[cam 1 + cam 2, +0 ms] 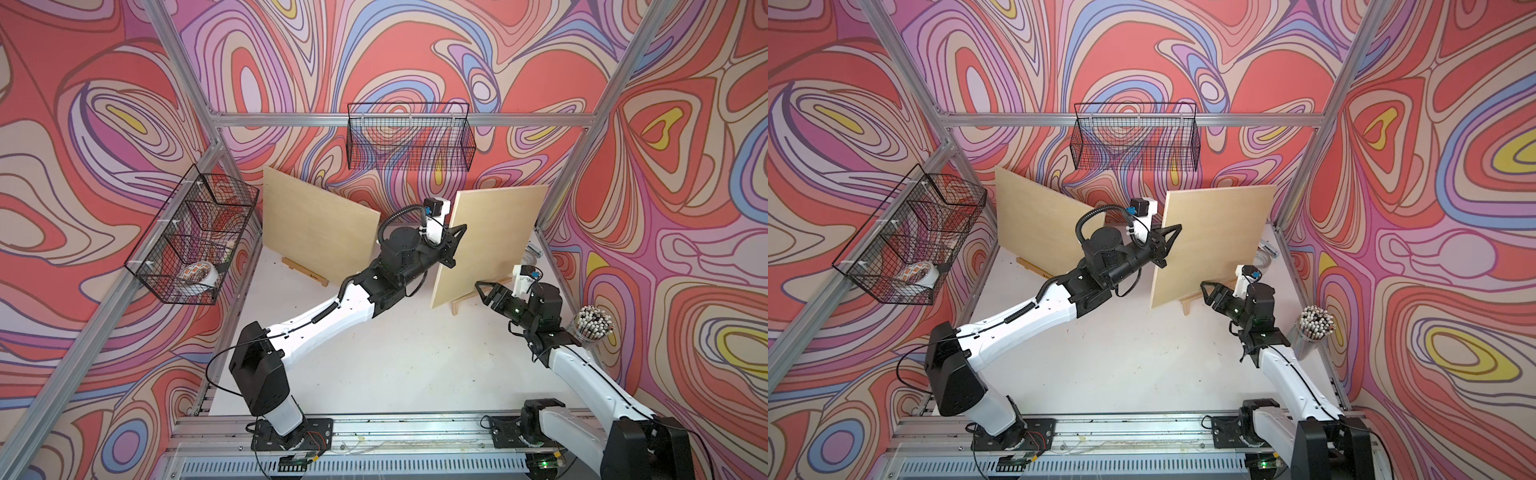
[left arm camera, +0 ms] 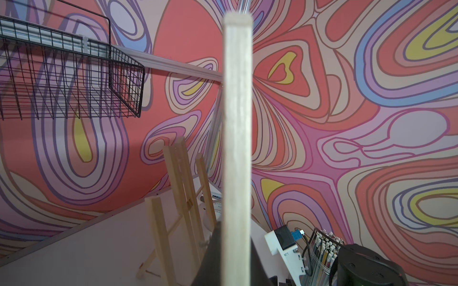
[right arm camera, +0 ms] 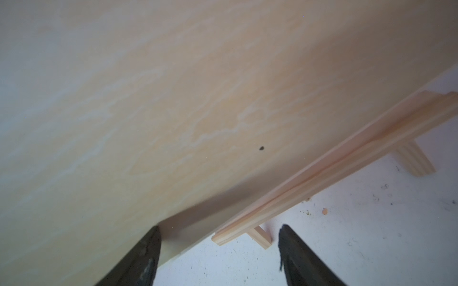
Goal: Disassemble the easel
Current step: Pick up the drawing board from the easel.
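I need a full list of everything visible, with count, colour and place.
Wooden boards: two, pale, back left and right.
Easels: two, light wood, under left board and right board.
Wire baskets: two, black, back wall and left wall.
Tape roll: one, white-orange, in left-wall basket.
Pencil cup: one, clear, table's right edge.
Table: one, white, under everything.
Left gripper: one, black, shut on right board's edge.
Right gripper: one, black, open, near right easel.
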`<state>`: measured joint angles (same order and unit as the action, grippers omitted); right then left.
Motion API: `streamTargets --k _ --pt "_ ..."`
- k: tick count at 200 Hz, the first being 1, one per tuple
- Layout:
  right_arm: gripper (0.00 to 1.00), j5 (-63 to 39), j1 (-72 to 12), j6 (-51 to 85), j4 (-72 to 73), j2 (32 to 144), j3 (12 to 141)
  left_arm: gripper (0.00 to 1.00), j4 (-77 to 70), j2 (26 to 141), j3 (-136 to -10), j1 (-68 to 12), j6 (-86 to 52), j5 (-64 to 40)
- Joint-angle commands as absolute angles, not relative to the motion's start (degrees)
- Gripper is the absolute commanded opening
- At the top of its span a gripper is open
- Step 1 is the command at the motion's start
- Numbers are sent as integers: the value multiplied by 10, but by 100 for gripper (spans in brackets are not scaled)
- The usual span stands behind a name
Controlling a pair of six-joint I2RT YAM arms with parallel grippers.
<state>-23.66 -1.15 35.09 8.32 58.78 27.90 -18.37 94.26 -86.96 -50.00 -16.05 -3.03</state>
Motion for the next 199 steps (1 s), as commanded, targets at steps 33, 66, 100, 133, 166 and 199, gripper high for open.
streamTargets --k 33,66,100,133,166,199 --pt "76 -239 -10 339 86 576 278 0 -297 900 -994 -502 -156 -55" --pt "76 -243 -10 340 86 571 277 0 -214 864 -1019 -501 -150 -55" --pt "76 -242 -10 340 82 568 278 0 -156 810 -1031 -498 -153 -41" --pt "75 -235 -10 340 74 572 281 0 -102 741 -1025 -480 -173 -20" --pt "75 -230 -10 338 64 572 284 0 -48 673 -1008 -462 -168 8" --pt "75 -214 -10 345 54 580 287 0 0 609 -999 -455 -157 42"
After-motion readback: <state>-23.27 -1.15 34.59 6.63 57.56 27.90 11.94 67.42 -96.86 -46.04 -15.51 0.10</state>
